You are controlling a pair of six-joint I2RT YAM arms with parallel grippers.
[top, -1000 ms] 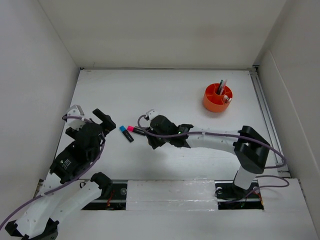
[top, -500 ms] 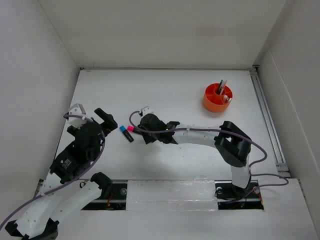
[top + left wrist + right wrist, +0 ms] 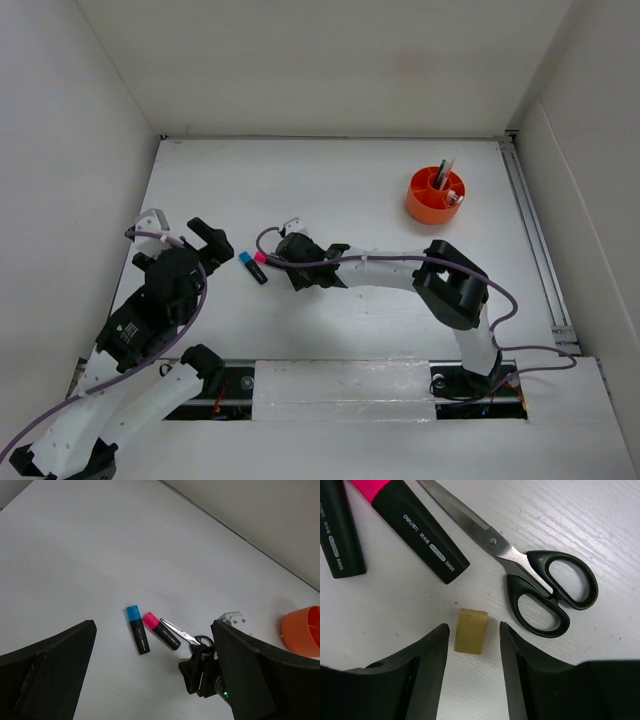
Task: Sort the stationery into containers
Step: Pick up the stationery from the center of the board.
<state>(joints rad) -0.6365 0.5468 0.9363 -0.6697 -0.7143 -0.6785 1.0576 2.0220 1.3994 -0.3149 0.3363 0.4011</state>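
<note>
A beige eraser (image 3: 470, 631) lies flat on the white table between the fingers of my right gripper (image 3: 473, 639). The gripper is open, with a gap on each side of the eraser. Black-handled scissors (image 3: 545, 592) lie just right of it, blades pointing up-left. A pink-capped black marker (image 3: 420, 540) and a second black marker (image 3: 337, 535) lie above-left. From the top I see the right gripper (image 3: 290, 258) low beside the blue-capped marker (image 3: 252, 267). My left gripper (image 3: 203, 243) hangs open and empty to their left. The orange pot (image 3: 436, 196) stands far right with pens (image 3: 443, 170) in it.
White walls close in the table (image 3: 330, 190) on the left, back and right. A metal rail (image 3: 530, 220) runs down the right edge. The left wrist view shows both markers (image 3: 137, 636), the scissors (image 3: 182, 634) and the pot's rim (image 3: 302, 630).
My right arm has reached further left toward the markers and scissors, and its jaws have narrowed a little around the eraser. The left arm has stayed put.
</note>
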